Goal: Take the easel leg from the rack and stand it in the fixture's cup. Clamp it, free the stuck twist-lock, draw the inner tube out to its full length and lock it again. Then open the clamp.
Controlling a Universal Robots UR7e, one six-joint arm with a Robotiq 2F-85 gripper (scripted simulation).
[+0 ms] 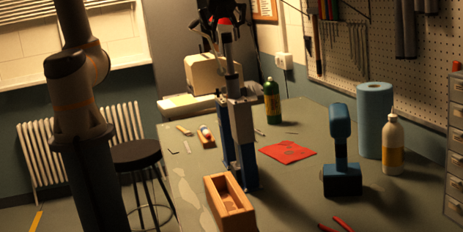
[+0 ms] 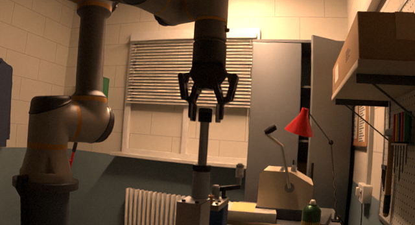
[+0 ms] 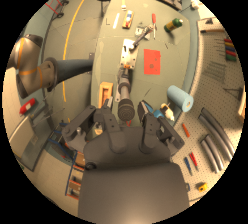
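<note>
My gripper is open and holds nothing. It hangs straight above the easel leg, its fingers on either side of the leg's black end cap. The thin inner tube stands drawn far up out of the wider outer tube. A dark twist-lock collar sits where the two tubes meet. The leg stands upright in the grey fixture on the bench. The wrist camera looks down the leg onto its round cap. The fixture's cup is hidden inside the block.
A blue paper roll stands at the right, with a white bottle and a blue cordless drill near it. An orange tray lies in front of the fixture. A red cloth lies and a green bottle stands beyond.
</note>
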